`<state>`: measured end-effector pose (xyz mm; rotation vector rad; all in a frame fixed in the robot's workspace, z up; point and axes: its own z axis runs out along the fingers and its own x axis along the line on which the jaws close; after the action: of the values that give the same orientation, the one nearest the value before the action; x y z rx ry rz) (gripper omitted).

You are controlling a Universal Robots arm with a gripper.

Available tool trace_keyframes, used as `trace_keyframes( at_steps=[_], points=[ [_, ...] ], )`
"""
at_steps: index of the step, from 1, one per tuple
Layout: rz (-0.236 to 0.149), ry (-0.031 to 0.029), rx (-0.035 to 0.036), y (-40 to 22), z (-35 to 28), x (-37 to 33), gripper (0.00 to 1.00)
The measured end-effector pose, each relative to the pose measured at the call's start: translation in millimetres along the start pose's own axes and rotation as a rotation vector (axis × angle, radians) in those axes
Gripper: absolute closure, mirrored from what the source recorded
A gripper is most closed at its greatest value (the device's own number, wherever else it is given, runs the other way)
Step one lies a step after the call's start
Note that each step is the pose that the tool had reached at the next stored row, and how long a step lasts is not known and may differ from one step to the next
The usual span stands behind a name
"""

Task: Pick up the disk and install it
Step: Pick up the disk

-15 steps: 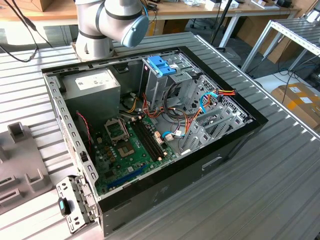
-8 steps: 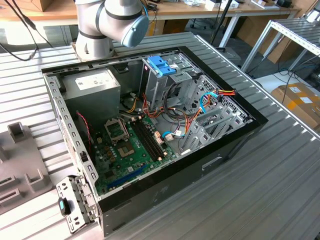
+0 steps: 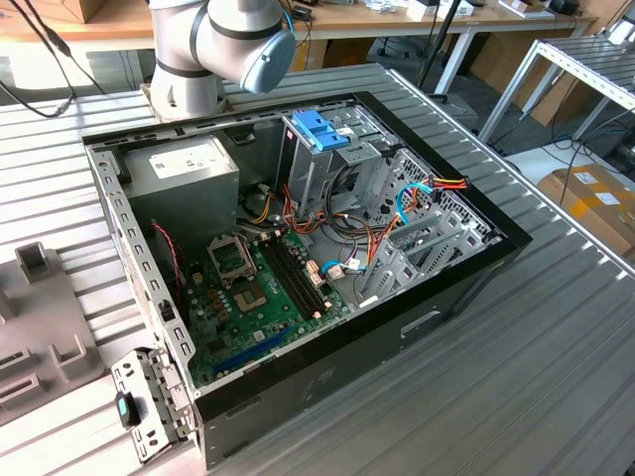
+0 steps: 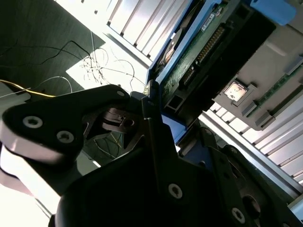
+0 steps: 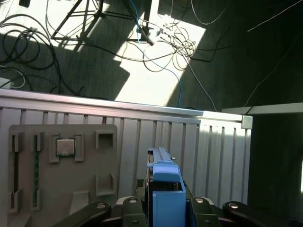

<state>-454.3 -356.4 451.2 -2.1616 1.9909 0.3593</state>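
My gripper (image 5: pixel 163 210) is shut on the disk (image 5: pixel 164 182), which I see edge-on in the first wrist view. A blue plastic rail runs along its side between the black fingers (image 5: pixel 129 207). In the second wrist view, the disk's green circuit-board underside (image 4: pixel 201 49) and a blue rail end (image 4: pixel 274 10) reach out past the black gripper body (image 4: pixel 142 156). The disk hangs above the ribbed metal table (image 5: pixel 218 142), near its edge, with the floor and cables beyond.
The open computer case (image 3: pixel 466 273) lies on the table in the exterior view. It holds a motherboard (image 3: pixel 253 288), a grey power-supply box (image 3: pixel 184 169) and a metal drive cage with a blue handle (image 3: pixel 319 129). A grey fixture tray (image 5: pixel 61 161) carrying a processor chip (image 5: pixel 65 146) lies left of the gripper in the first wrist view. The arm's base (image 3: pixel 213 50) stands behind the case.
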Motion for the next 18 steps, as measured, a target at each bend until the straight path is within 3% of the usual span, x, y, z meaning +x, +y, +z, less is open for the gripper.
trace_keyframes(
  at_steps=[12, 18],
  points=[
    [-0.001, -0.0194, 0.0016, 0.4, -13.3, -4.1, 0.63],
    [-0.001, -0.0250, 0.0019, 0.5, -17.8, -5.6, 0.63]
  ],
)
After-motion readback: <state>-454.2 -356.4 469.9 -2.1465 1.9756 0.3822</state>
